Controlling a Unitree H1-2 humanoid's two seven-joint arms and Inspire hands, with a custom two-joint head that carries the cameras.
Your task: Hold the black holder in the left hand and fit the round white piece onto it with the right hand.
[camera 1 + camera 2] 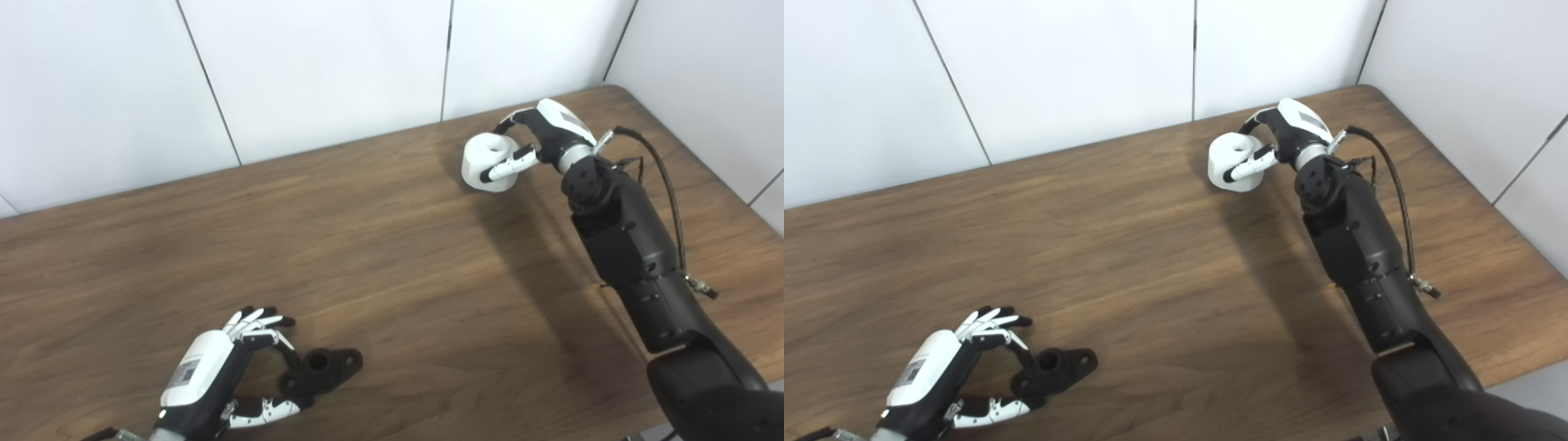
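Note:
The black holder (321, 369) lies flat on the wooden table near the front left, its round socket facing up. My left hand (229, 367) is right beside its left end, fingers spread. One curved finger (283, 352) and the thumb (269, 411) flank that end and touch it without a closed grip. The round white piece (488, 160), a short cylinder with a hole in its top, is at the far right of the table. My right hand (539, 138) is part open around it, thumb in front and fingers over the back.
The brown wooden table (392, 245) ends at white wall panels behind and on the right. My right forearm (631, 245), with a loose black cable (670, 196), stretches over the table's right side.

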